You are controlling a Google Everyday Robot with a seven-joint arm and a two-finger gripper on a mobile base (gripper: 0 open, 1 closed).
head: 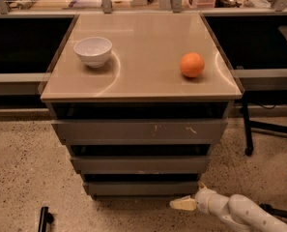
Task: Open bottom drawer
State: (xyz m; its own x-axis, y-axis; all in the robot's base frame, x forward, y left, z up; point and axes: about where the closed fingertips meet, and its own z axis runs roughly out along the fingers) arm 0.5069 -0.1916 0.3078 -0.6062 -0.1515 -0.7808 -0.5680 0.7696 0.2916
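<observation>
The step in hand was the approach. The bottom drawer (143,188), lowest of three under the worktop's (148,81) front edge, sat shut. The hand (184,204) hung near the floor below the front right corner, just beside the drawer's right end. It was fully open. Next, it would probably need to catch the drawer's lip and pull outward.
</observation>
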